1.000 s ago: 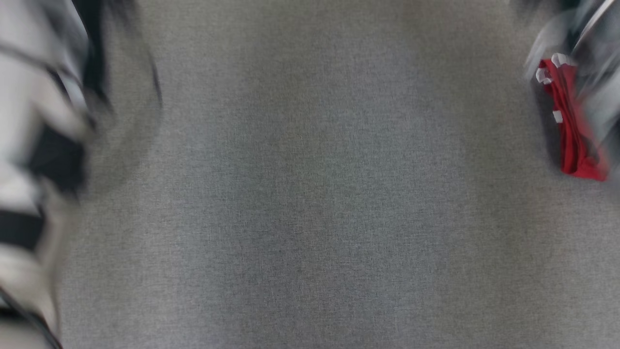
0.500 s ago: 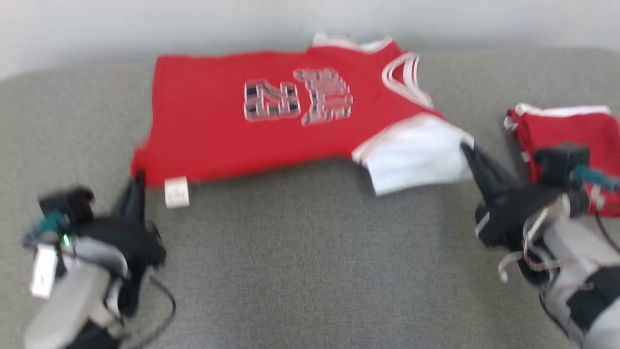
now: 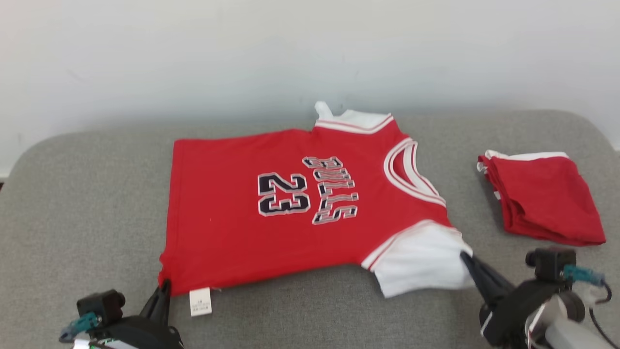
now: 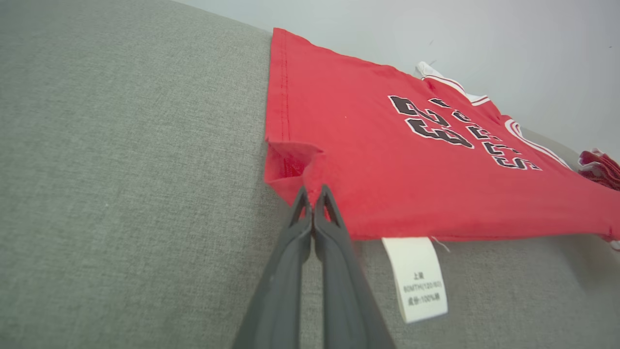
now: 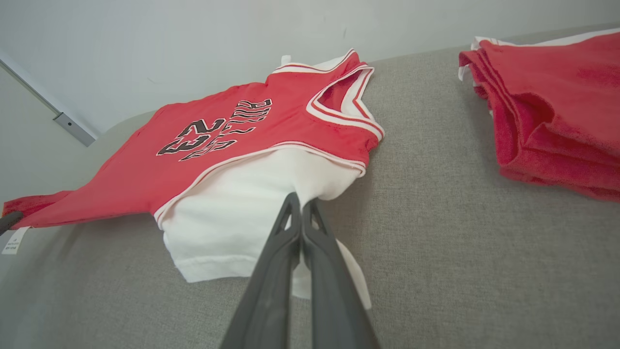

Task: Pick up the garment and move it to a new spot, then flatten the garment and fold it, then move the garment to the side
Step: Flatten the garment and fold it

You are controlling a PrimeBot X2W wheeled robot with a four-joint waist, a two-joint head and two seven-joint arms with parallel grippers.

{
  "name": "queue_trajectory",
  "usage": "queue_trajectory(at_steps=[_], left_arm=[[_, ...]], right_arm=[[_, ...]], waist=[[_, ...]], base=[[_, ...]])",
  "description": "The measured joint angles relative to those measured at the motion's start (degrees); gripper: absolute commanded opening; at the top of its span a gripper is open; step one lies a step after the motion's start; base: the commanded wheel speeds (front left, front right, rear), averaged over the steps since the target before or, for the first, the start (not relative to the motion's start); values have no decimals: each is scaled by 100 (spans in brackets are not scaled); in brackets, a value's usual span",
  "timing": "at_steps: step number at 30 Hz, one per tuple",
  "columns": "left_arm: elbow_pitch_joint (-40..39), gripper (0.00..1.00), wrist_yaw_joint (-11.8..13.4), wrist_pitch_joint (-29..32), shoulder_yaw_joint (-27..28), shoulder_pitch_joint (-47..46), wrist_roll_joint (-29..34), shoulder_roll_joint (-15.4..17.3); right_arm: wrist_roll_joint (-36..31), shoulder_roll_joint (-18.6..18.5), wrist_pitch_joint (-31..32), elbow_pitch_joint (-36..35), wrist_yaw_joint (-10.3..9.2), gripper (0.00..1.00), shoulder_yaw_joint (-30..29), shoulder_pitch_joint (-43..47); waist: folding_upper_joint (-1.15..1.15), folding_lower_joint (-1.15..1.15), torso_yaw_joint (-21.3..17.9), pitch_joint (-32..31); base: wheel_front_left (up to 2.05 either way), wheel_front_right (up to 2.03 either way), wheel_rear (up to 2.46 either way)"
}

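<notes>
The garment [image 3: 242, 223] is a red jersey with white sleeves and the number 23, spread on the grey cushion with its collar to the right. My left gripper [image 3: 164, 285] is shut on the jersey's near hem corner [image 4: 310, 186], beside a white care label [image 4: 419, 278]. My right gripper [image 3: 464, 257] is shut on the near white sleeve [image 5: 242, 218], pinching its edge. The jersey [image 5: 213, 140] is lifted slightly at both pinched corners.
A folded red garment [image 3: 542, 196] lies on the cushion to the right of the jersey, also in the right wrist view [image 5: 552, 111]. A pale wall [image 3: 290, 53] rises behind the cushion [image 3: 87, 203]. Bare grey fabric lies in front and to the left.
The head camera has swung up from blurred bare cushion to the whole jersey. Both grippers stay shut on the jersey's near edge.
</notes>
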Motion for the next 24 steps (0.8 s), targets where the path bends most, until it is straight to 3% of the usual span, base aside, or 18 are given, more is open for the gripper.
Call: queue_trajectory(at_steps=[13,24], left_arm=[[-412,0,331,0,-11,940,-68,14],[-600,0,512,0,64,1167,-79,111]], right_arm=[[246,-202,87,-560,-455,0,-19,1115],[394,-279,282,-1001,-814,0,-1,1574]], waist=[[0,1,-1,-357],[0,1,26,-389]], base=[[0,0,0],[0,0,0]])
